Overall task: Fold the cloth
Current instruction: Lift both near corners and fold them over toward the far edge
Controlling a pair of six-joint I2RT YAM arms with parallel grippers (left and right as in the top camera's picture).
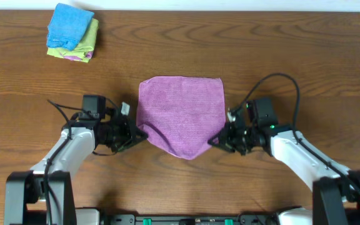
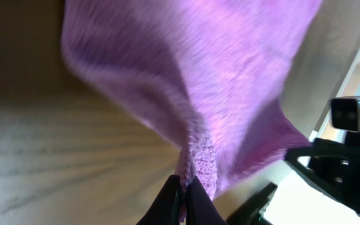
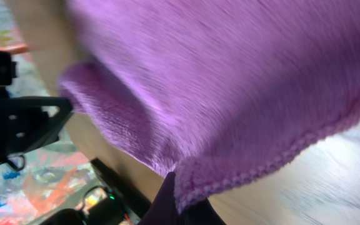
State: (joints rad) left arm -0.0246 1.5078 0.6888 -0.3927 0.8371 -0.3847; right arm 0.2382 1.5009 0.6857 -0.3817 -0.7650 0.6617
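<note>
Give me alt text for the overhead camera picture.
A purple cloth lies on a wooden table, its near corners pinched by the left gripper and right gripper. Folded blue and green cloths sit stacked at the far left.

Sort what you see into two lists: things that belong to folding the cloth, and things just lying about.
In the job: purple microfibre cloth, near edge lifted; left gripper, shut on one near corner; right gripper, shut on the other.

Lying about: bright blue folded cloth and light green folded cloth, stacked at the far left of the table.
</note>
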